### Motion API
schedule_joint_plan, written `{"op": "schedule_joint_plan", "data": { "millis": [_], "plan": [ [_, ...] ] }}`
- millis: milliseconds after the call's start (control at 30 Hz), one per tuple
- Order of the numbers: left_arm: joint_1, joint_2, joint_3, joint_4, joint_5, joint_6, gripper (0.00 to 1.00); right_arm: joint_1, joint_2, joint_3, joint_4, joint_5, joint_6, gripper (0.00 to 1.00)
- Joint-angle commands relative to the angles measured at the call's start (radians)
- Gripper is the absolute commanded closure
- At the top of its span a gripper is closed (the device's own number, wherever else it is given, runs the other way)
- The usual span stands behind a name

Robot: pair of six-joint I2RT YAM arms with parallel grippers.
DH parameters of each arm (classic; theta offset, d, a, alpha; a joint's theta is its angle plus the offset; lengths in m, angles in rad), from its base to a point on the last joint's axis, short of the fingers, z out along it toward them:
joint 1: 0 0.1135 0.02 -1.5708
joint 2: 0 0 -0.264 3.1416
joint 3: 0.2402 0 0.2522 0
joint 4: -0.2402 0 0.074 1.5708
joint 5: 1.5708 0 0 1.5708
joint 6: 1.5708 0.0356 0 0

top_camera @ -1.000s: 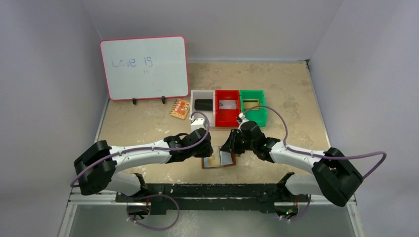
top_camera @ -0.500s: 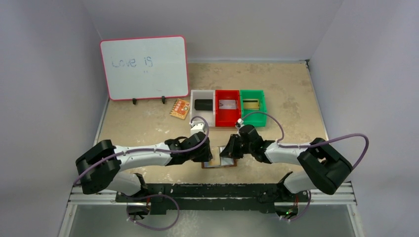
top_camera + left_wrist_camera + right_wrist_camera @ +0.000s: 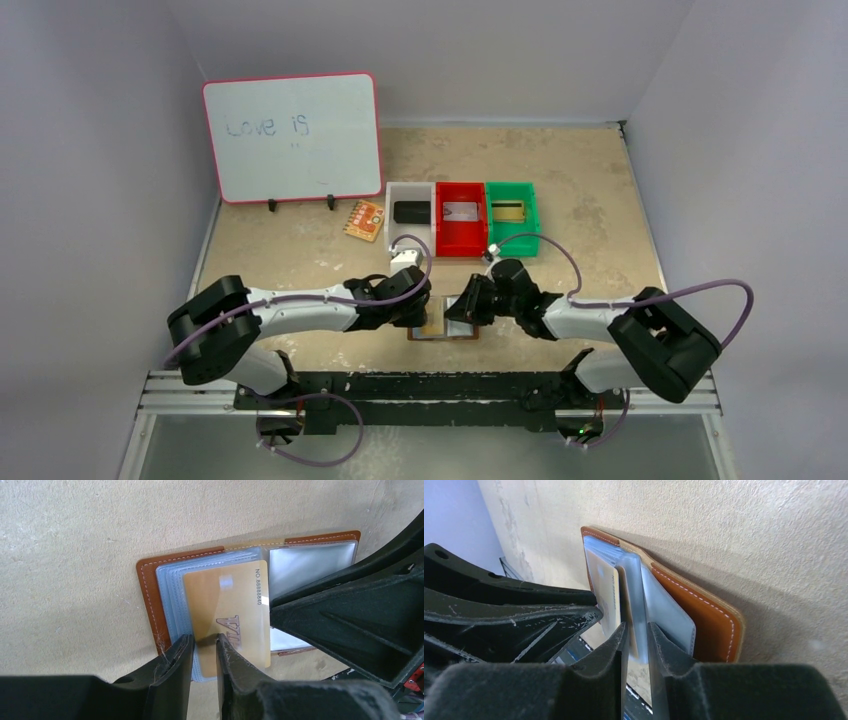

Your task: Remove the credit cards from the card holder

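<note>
Tightly, L gripper [image 3: 204, 641] & R gripper [image 3: 637, 628] straddle card holder [image 3: 148, 591] sleeve edges.

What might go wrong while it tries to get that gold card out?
The left fingers sit at the edge of the gold card and the clear sleeves together, so a pull might drag the whole card holder along instead of freeing the card. The right fingers work very close by, so the two might bump.

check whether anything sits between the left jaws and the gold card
Nothing visible does: the left gripper has its jaws at the near edge of the gold card. Whether the clear sleeve covers it is unclear.
</note>
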Motion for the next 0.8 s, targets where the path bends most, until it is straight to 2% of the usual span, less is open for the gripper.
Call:
{"op": "schedule_joint_plan", "data": {
  "millis": [0,100,233,333,400,500,767],
  "plan": [
    [-0.001,0.016,0.014,0.003,-0.014,0.019,0.77,-0.003,0.008,-0.019,0.148,-0.073,0.047,0.79],
    [-0.001,0.035,0.012,0.004,-0.002,0.019,0.80,-0.003,0.033,-0.017,0.167,-0.088,0.054,0.86],
    [-0.002,0.067,0.016,-0.008,-0.010,0.012,0.84,-0.004,0.004,-0.029,0.162,-0.068,0.071,0.88],
    [-0.002,0.087,0.032,-0.043,-0.027,0.005,0.87,-0.004,-0.034,0.002,0.034,-0.012,0.068,0.84],
    [-0.002,0.093,0.040,-0.064,-0.042,0.002,0.88,-0.004,-0.067,0.014,-0.050,0.042,0.064,0.88],
    [-0.003,0.086,0.046,-0.077,-0.053,0.002,0.88,-0.004,-0.129,-0.017,-0.042,0.067,0.087,0.91],
    [-0.002,0.060,0.082,-0.117,-0.067,0.022,0.89,-0.006,-0.147,-0.076,0.085,0.033,0.126,0.79]
  ]
}}
